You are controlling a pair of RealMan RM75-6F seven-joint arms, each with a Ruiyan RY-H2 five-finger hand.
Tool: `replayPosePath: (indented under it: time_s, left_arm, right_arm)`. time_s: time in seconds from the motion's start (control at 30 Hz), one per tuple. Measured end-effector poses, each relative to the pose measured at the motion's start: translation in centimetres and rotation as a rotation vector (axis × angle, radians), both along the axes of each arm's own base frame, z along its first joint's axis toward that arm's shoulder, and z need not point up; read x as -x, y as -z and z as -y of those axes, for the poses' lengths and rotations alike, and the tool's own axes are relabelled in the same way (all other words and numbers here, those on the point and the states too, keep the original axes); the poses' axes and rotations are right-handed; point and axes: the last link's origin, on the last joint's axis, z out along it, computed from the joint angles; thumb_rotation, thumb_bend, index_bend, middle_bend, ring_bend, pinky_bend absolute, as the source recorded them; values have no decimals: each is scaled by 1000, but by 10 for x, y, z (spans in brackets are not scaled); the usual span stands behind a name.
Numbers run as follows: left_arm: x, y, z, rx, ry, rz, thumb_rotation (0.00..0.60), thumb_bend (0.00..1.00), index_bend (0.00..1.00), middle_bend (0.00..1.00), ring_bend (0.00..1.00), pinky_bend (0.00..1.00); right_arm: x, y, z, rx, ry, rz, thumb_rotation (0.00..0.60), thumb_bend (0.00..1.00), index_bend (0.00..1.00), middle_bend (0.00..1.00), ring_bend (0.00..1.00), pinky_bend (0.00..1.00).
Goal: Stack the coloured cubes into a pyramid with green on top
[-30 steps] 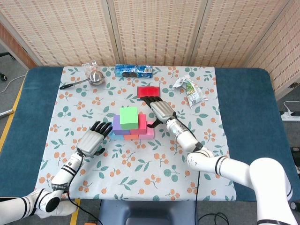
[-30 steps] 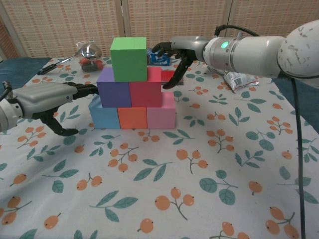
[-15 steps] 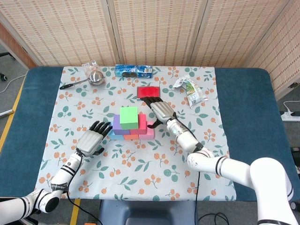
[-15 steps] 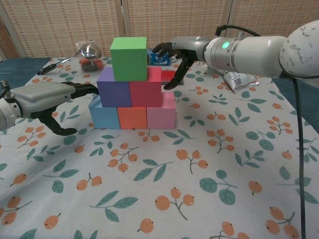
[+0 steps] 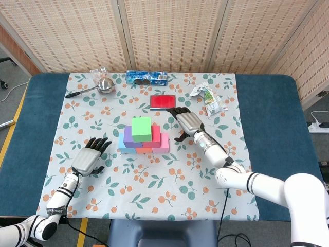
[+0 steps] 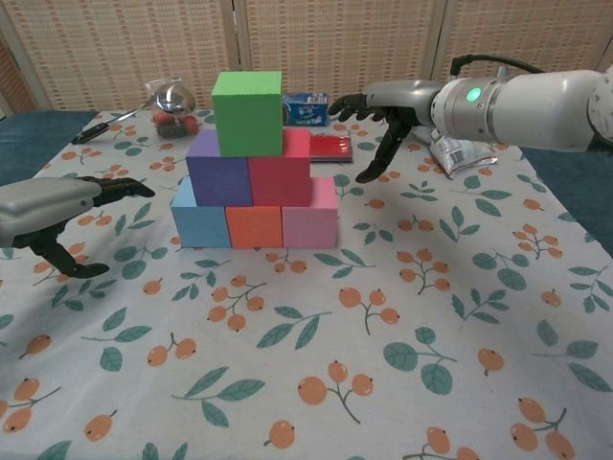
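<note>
The fingers (image 6: pixel 369 103) of the right hand (image 5: pixel 188 122) are spread and hold nothing, just off the right side of the stack; the fingers (image 6: pixel 120 184) of the left hand (image 5: pixel 88 160) are likewise apart and empty, clear of the stack toward the bench's front-left. On the floral-clothed bench (image 5: pixel 154 180), near its middle, the pyramid stands built: a light blue cube (image 6: pixel 199 218), orange cube (image 6: pixel 254 227) and pink cube (image 6: pixel 309 215) as the base, a purple cube (image 6: pixel 219 170) and crimson cube (image 6: pixel 281 170) above, and the green cube (image 6: pixel 247 111) on top, straddling the seam below. Judging by this, the step in hand is retreat: each hand should lift away outward, not sweep across the stack, since a brushed corner could topple the green cube.
</note>
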Motion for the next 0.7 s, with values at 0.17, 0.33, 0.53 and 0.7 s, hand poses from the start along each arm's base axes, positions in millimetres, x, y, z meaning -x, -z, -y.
replayPosePath:
  time_s: [0.17, 0.33, 0.53, 0.7]
  left_arm:
    - [13, 5, 0, 9, -43, -8, 600, 310, 0, 0, 0, 0]
    - [13, 11, -2, 22, -44, -4, 600, 310, 0, 0, 0, 0]
    - [4, 22, -4, 48, -18, 3, 600, 310, 0, 0, 0, 0]
    - [0, 28, -7, 62, -12, 3, 600, 310, 0, 0, 0, 0]
  right_arm:
    - [5, 10, 1, -7, 4, -27, 600, 0, 0, 37, 0, 0]
    - [6, 21, 4, -7, 8, -37, 600, 0, 0, 37, 0, 0]
    - [1, 36, 6, -6, 2, -32, 600, 0, 0, 37, 0, 0]
    - [-3, 45, 8, -2, -4, -26, 600, 0, 0, 37, 0, 0]
